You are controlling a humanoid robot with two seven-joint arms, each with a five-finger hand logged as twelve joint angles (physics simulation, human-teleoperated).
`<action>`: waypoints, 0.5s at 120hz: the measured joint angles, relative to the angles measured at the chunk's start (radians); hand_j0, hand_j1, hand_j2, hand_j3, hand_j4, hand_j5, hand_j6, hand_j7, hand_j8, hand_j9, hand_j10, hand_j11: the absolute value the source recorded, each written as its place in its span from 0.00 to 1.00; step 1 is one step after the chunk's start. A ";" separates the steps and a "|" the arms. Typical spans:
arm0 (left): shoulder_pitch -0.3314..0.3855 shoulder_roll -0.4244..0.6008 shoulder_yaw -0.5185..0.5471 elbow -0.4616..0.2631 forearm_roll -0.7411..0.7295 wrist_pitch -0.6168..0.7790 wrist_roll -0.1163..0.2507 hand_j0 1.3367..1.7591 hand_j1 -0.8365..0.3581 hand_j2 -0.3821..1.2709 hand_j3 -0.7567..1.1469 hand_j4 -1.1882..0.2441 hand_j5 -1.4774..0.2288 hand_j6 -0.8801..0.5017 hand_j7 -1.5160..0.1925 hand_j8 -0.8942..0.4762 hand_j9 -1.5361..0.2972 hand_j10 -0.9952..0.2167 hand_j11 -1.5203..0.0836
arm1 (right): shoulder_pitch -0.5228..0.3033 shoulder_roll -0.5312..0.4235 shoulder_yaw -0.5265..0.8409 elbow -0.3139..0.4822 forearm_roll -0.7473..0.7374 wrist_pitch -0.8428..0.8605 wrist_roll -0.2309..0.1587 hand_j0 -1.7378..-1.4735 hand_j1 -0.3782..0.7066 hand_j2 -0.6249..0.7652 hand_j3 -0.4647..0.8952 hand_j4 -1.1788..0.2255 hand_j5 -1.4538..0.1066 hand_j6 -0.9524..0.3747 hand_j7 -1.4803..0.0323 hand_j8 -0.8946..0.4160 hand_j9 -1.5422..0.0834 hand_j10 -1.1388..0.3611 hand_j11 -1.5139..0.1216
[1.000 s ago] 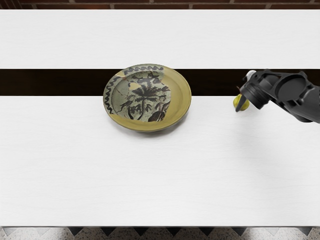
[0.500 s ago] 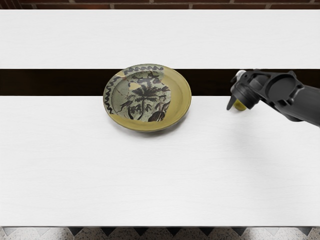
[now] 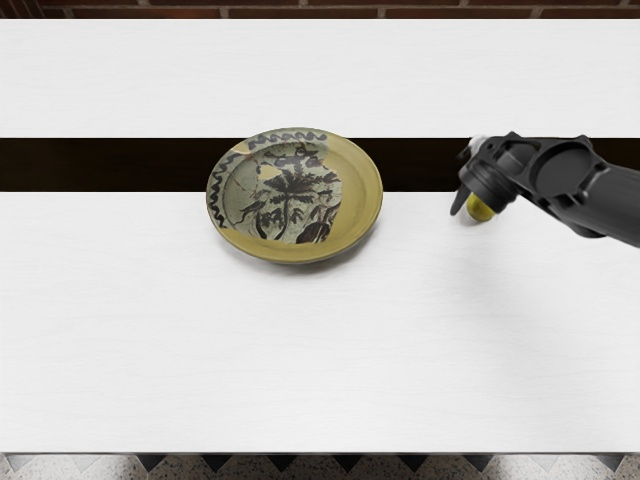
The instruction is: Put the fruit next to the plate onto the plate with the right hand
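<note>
Fruit [image 3: 480, 209] sits on table [image 3: 320, 340] right of plate [image 3: 366, 196], well apart. Right hand [image 3: 490, 178] sits over it, covering most of it, presumably for a top grasp. Can't tell whether the hand is clamped on it or loose.

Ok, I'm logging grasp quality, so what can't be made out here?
In the head view:
Fruit: mostly hidden under the right hand; only a yellow-green sliver shows, kind unclear.
Grip on it: hidden by the hand's own bulk.
Right arm: cut by the right edge.
Left arm: out of view.
</note>
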 joint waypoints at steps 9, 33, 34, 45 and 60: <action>0.000 0.000 0.000 0.000 0.000 0.000 0.000 0.76 0.97 0.23 0.40 0.82 0.85 0.62 0.87 0.64 0.82 0.81 0.93 | 0.003 -0.012 -0.002 0.006 0.000 0.001 0.000 0.30 0.32 0.41 0.34 0.65 0.71 0.51 0.75 0.48 0.73 0.58 0.71; 0.000 0.000 0.000 0.000 0.000 0.000 0.000 0.76 0.97 0.23 0.40 0.82 0.85 0.62 0.87 0.64 0.82 0.81 0.93 | 0.016 -0.085 -0.003 0.092 0.001 0.000 0.000 0.30 0.31 0.41 0.34 0.65 0.71 0.52 0.76 0.48 0.74 0.58 0.72; 0.000 0.000 0.000 0.000 0.000 0.000 0.000 0.76 0.97 0.23 0.40 0.82 0.85 0.62 0.87 0.64 0.82 0.81 0.93 | 0.016 -0.087 -0.003 0.094 0.001 -0.001 0.000 0.30 0.31 0.41 0.34 0.65 0.71 0.52 0.76 0.48 0.74 0.58 0.72; 0.000 0.000 0.000 0.000 0.000 0.000 0.000 0.76 0.97 0.23 0.40 0.82 0.85 0.62 0.87 0.64 0.82 0.81 0.93 | 0.017 -0.099 -0.005 0.112 0.000 -0.018 0.000 0.30 0.31 0.41 0.34 0.65 0.72 0.52 0.76 0.48 0.74 0.59 0.72; 0.000 0.000 0.000 0.000 0.000 0.000 0.000 0.76 0.97 0.23 0.40 0.82 0.85 0.62 0.87 0.64 0.82 0.81 0.93 | 0.017 -0.110 -0.008 0.136 -0.001 -0.048 0.000 0.30 0.31 0.41 0.34 0.66 0.72 0.52 0.76 0.49 0.74 0.59 0.72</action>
